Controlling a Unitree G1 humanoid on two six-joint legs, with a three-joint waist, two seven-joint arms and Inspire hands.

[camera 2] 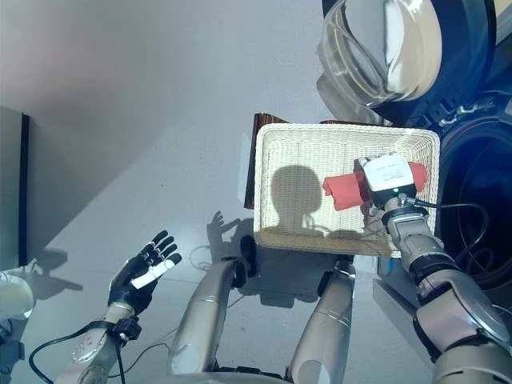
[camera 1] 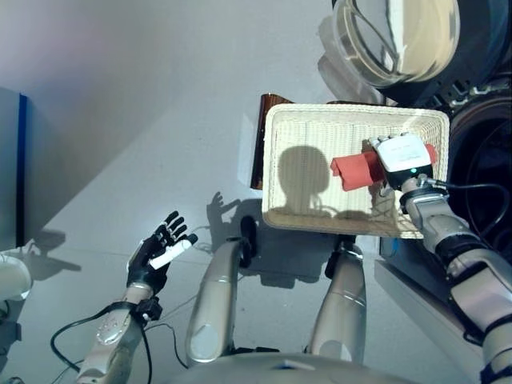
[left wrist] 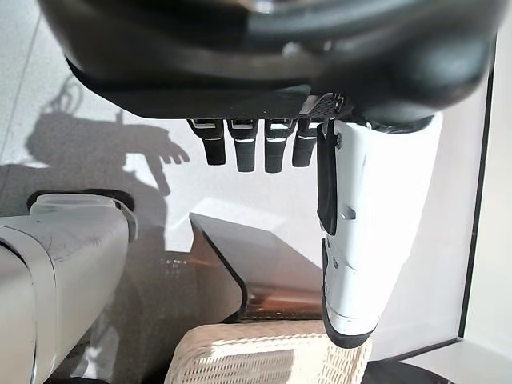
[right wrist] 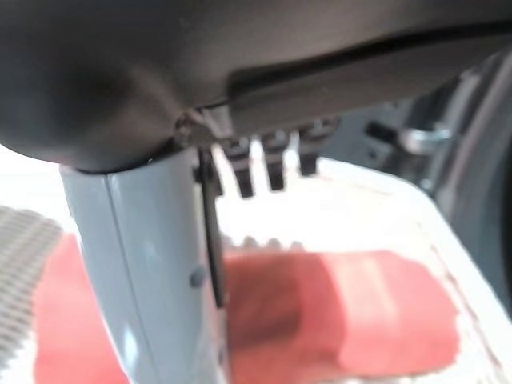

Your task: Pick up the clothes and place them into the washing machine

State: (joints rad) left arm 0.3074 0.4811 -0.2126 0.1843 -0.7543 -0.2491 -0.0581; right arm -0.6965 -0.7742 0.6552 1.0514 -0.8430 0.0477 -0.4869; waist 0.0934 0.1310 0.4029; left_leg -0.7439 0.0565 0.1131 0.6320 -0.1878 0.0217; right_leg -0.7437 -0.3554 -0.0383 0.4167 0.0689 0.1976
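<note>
A rolled red cloth lies in a white wicker basket in front of me, toward its right side. My right hand hovers right over the middle of the roll, palm down. In the right wrist view its thumb and fingers reach straight out above the red cloth, not curled round it. Down at the lower left, my left hand hangs over the floor, fingers spread and empty. The washing machine's dark drum opening is just right of the basket.
The washer's round glass door stands swung open above the basket's far right corner. A dark brown stand shows under the basket's left edge. A blue-edged panel stands at the far left, with grey floor between.
</note>
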